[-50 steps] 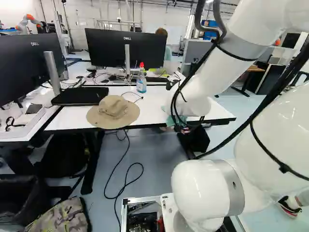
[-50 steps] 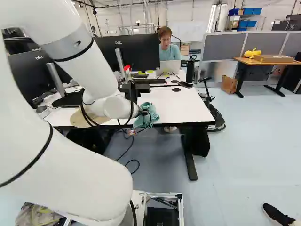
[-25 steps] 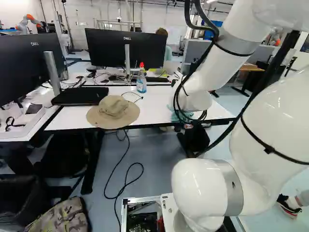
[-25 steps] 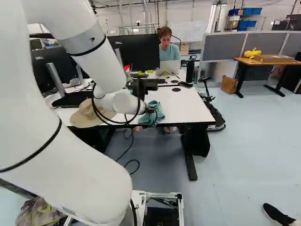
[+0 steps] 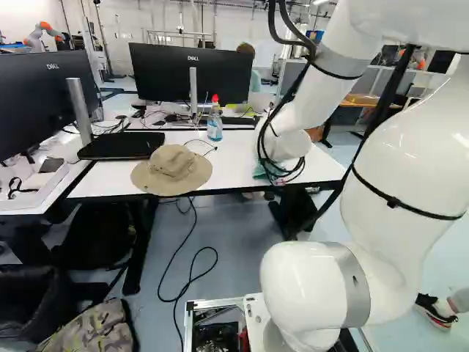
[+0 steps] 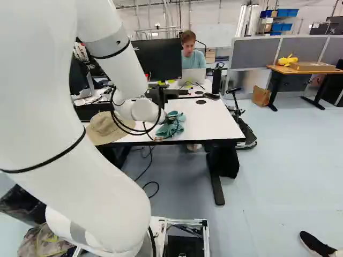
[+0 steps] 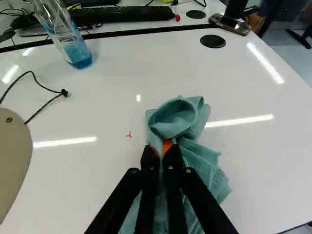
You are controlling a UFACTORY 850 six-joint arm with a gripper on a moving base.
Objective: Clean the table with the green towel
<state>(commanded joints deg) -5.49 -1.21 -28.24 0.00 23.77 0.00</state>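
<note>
In the right base view my gripper (image 6: 165, 122) is at the front part of the white table (image 6: 206, 120), with the green towel (image 6: 173, 126) bunched at it. The wrist view shows the gripper (image 7: 162, 147) shut on the towel (image 7: 207, 168), whose folds bulge ahead of the fingertips and spread beneath the fingers. Whether all of the cloth touches the tabletop is hard to tell. Beside the fingertips a small red mark (image 7: 128, 134) shows on the white surface. The arm largely covers the towel in the left base view.
A tan hat (image 5: 172, 170) lies at the table's front edge, with a thin cable behind it. Farther back stands a spray bottle (image 5: 215, 123) of blue liquid. A laptop (image 5: 121, 145) and monitors (image 5: 192, 73) are around it. Another robot (image 5: 42, 33) stands far back.
The arm has swung and reached farther over the table, carrying the towel from the front edge inward. The base, hat and bottle have kept their places.
</note>
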